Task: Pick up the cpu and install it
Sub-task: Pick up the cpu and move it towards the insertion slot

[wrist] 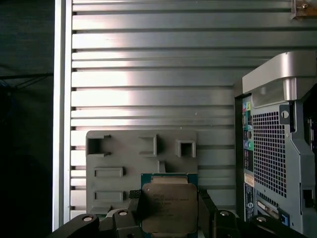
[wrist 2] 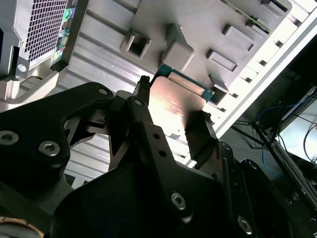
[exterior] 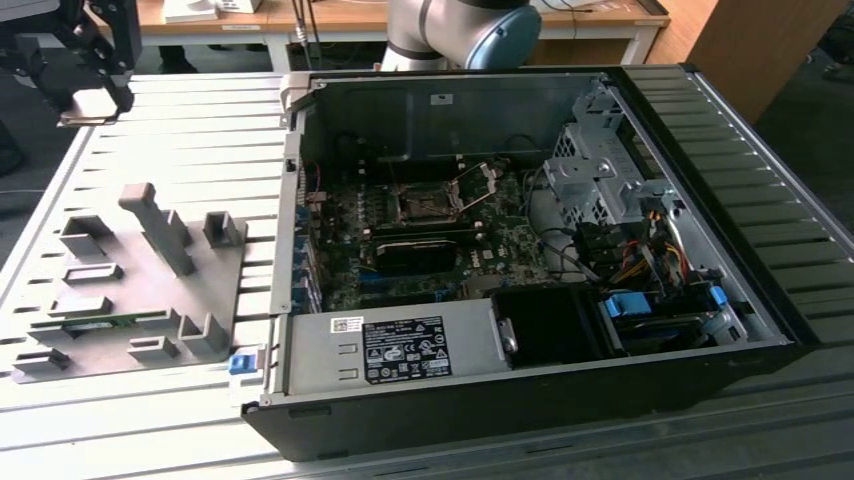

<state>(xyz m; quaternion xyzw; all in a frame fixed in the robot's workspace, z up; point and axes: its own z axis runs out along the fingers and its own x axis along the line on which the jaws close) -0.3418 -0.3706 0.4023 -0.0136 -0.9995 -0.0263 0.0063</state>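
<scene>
1. At the exterior view's far left, the black two-finger gripper point(exterior: 88, 98) is clamped on the cpu point(wrist: 168, 206), a small square silvery-topped chip, above the ribbed metal table point(exterior: 174, 130).
2. The grey moulded holder plate point(exterior: 134, 290) lies nearer.
3. The open black computer case point(exterior: 534, 400) stands right.

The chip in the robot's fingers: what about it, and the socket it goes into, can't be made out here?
Cpu: one edge is cut off by the picture's border in the first wrist view; in the second wrist view the fingers cover its sides.
In the exterior view it is small and partly hidden by the fingers.
Socket: its contacts are too small to tell in the exterior view.
</scene>
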